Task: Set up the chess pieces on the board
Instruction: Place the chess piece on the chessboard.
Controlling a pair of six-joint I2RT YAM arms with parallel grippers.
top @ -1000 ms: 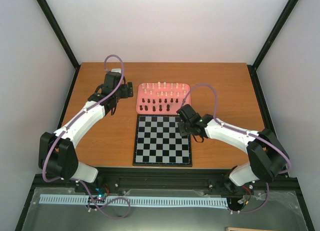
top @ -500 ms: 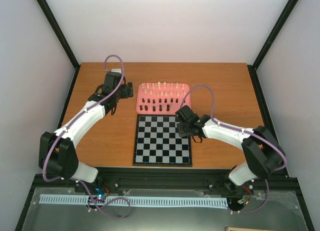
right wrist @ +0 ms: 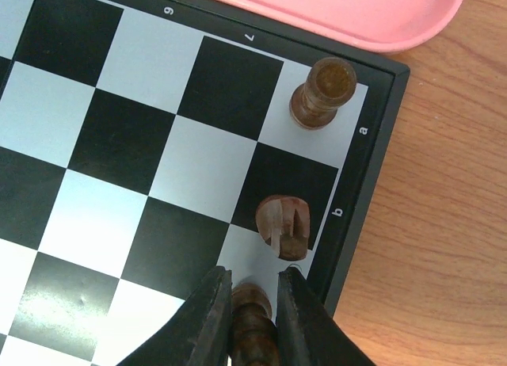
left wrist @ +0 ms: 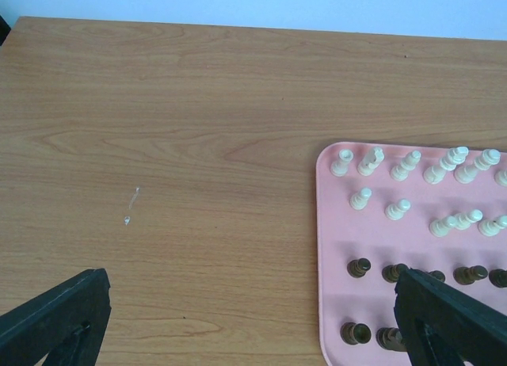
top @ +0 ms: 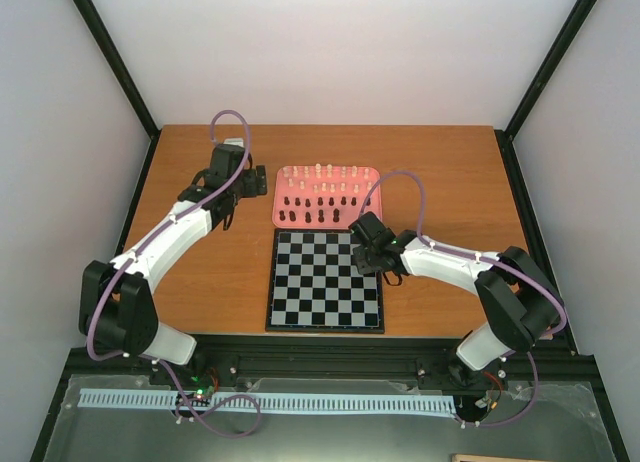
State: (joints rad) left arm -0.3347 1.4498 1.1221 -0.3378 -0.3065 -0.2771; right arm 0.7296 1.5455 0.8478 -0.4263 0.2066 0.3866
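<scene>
The board [top: 310,292] lies in front of the pink tray [top: 278,207], which holds rows of cream chess pieces [top: 325,171] and dark chess pieces [top: 320,203]. My right gripper [right wrist: 253,299] is shut on a dark brown piece [right wrist: 253,326], held upright over a white square at the board's [right wrist: 135,144] right edge. Two dark pieces stand on that edge: a rook [right wrist: 322,93] in the corner and a knight [right wrist: 283,225] beside it. My left gripper [left wrist: 253,334] hangs open over bare wood just left of the tray [left wrist: 333,247], with nothing between its fingers.
The tray's near rim [right wrist: 356,13] lies right behind the board's far edge. Cream pieces [left wrist: 408,165] and dark pieces [left wrist: 358,267] stand in rows across most of the tray's width. Wooden table [top: 450,182] stretches right of the board, with black frame rails along its sides.
My right gripper has come down slightly at the board's right edge, still holding the dark piece. The left arm has not moved.
</scene>
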